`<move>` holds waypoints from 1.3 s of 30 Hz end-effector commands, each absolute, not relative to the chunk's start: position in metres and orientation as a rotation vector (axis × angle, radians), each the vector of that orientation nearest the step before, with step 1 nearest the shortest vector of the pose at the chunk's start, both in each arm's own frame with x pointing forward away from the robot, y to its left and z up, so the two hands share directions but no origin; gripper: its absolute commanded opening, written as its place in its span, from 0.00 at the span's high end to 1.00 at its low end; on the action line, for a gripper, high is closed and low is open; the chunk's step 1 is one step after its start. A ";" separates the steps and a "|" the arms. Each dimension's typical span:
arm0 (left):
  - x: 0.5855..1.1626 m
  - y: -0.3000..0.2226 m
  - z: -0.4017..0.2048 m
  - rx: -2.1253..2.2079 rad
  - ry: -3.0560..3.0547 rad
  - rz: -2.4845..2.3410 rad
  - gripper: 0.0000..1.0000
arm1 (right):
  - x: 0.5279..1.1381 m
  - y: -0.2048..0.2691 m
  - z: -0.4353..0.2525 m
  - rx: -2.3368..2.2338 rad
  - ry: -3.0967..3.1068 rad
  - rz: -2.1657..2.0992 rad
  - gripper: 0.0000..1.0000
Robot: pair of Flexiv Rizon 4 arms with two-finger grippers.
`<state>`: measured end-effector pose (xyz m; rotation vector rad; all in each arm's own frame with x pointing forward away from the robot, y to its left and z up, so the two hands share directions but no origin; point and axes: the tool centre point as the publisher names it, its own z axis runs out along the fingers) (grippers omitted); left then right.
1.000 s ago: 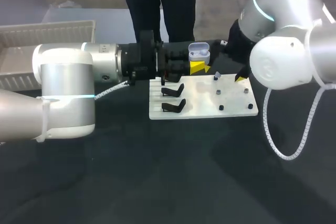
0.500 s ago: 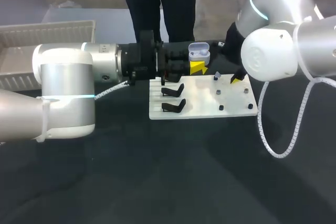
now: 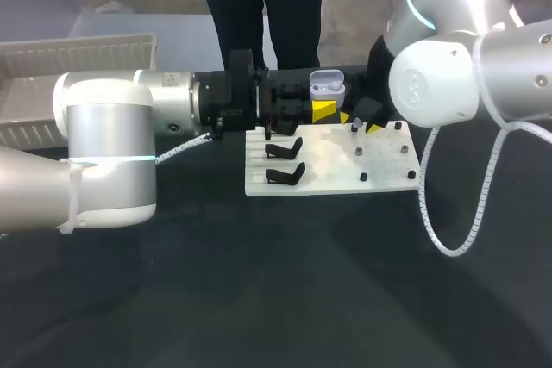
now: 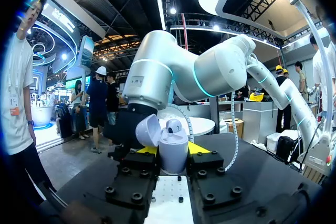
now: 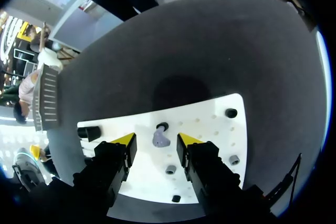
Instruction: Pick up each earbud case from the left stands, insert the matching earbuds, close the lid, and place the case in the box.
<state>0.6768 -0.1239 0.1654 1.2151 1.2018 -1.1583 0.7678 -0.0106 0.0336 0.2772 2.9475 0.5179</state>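
At upper centre of the head view, the left pincer point(image 3: 324, 111) grips the open earbud case point(image 3: 327, 85), which carries a seated earbud point(image 4: 174, 126). Right pincer point(image 5: 155, 138) stands open astride the loose earbud point(image 5: 159, 138) on the white board point(image 3: 328, 177). Judged step: fetching that earbud. Next move: lower squarely, then close.

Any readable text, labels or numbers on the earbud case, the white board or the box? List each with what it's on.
No text can be read in any view.
earbud case: plain white, no print shows.
white board: blank, only pegs and holes.
white box: no label shows.
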 end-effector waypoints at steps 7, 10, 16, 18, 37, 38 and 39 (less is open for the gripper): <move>0.676 -0.124 0.164 1.209 1.197 -1.154 1.00 | 0.771 -0.009 0.031 0.284 2.956 0.518 0.54; 0.676 -0.124 0.164 1.209 1.197 -1.154 1.00 | 0.770 -0.009 0.030 0.292 2.958 0.521 0.55; 0.676 -0.124 0.164 1.209 1.197 -1.154 1.00 | 0.769 -0.013 0.029 0.309 2.958 0.520 0.57; 0.676 -0.124 0.164 1.209 1.197 -1.154 1.00 | 0.769 -0.014 0.030 0.318 2.955 0.520 0.59; 0.676 -0.124 0.164 1.209 1.197 -1.154 1.00 | 0.769 -0.014 0.029 0.332 2.956 0.522 0.69; 0.676 -0.124 0.164 1.209 1.197 -1.154 1.00 | 0.769 -0.014 0.029 0.332 2.956 0.521 0.70; 0.676 -0.124 0.164 1.209 1.197 -1.154 1.00 | 0.769 -0.013 0.028 0.332 2.956 0.521 0.73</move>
